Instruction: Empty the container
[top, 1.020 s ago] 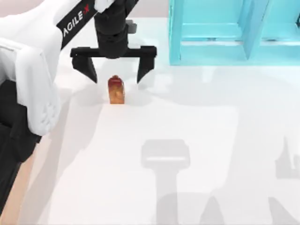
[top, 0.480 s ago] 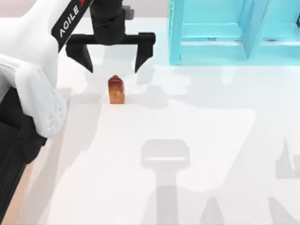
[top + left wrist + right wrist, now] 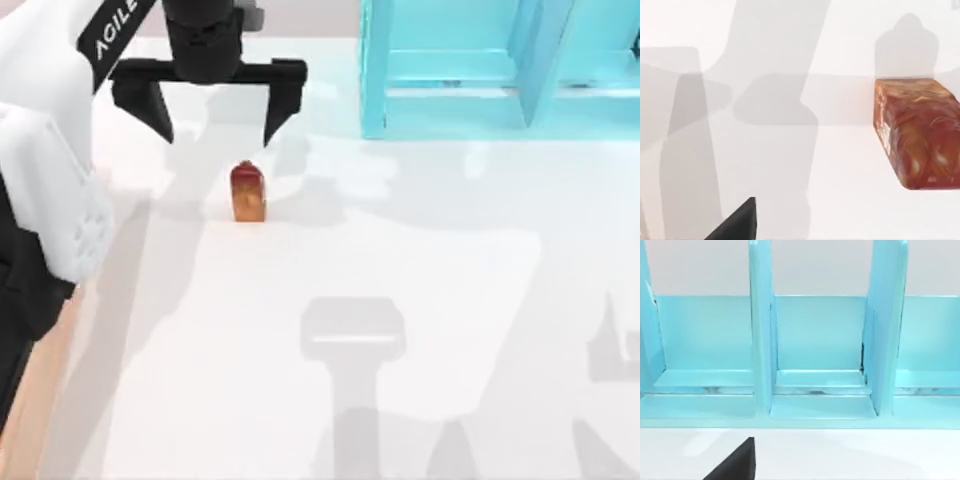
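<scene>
Above amber block point(image 3: 248, 192), left claw point(image 3: 208, 128) gapes.

We see little of the container point(image 3: 42, 400): a narrow pale orange-tan strip at the top view's lower left edge, running slantwise beside the white worktop point(image 3: 450, 300). It may be the wooden box's rim or floor; we cannot tell which. The left arm point(image 3: 50, 200) covers most of it. Its contents are hidden. A small red-brown block point(image 3: 248, 192) stands well apart from it, out on the worktop
</scene>
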